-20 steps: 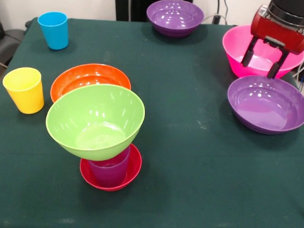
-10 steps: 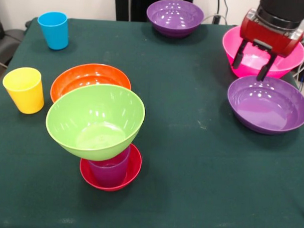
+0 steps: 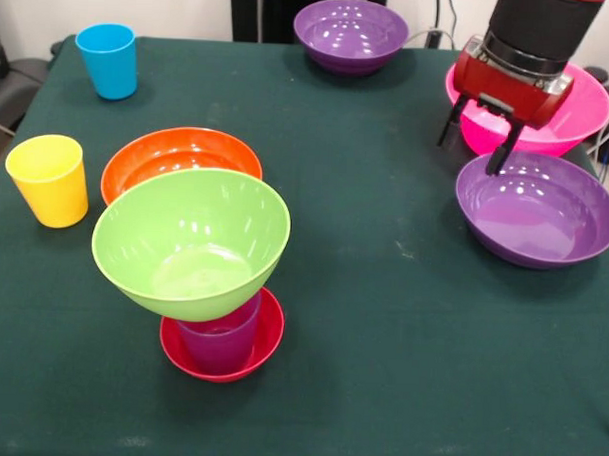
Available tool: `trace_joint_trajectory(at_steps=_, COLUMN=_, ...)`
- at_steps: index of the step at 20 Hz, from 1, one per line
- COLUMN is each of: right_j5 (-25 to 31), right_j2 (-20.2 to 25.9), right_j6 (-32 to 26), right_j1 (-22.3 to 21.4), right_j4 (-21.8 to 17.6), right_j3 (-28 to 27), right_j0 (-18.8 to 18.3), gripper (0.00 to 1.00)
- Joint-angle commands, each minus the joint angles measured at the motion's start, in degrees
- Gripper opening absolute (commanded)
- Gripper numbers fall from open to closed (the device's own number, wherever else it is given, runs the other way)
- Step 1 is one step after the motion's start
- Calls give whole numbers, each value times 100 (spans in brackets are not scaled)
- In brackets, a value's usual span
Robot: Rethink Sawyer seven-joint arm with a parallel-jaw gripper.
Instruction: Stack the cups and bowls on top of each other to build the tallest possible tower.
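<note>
The tower [image 3: 210, 285] stands left of the worktop's [image 3: 381, 321] centre: green bowl [image 3: 192, 239] tilted on a purple cup [image 3: 221, 340] in a red bowl [image 3: 223, 357]. Well away, the claw [image 3: 477, 142] hangs spread and empty over the purple bowl's [image 3: 537, 208] rim, probably lining up a grasp.

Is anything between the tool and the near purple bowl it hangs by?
Nothing visible. The open tool hangs at the far rim of the near purple bowl, just in front of the pink bowl. The bowl is empty, and bare table lies towards the tower.
</note>
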Motion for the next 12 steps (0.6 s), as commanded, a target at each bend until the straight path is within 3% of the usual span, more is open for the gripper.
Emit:
trace_joint_trajectory(at_steps=1, right_j5=-406, right_j2=446, right_j6=988, right_j1=558, right_j4=80, right_j3=199, right_j0=27, gripper=100)
trace_joint_trajectory(at_steps=12, right_j5=-523, right_j2=402, right_j6=1035, right_j1=662, right_j4=155, right_j3=177, right_j0=91, gripper=100)
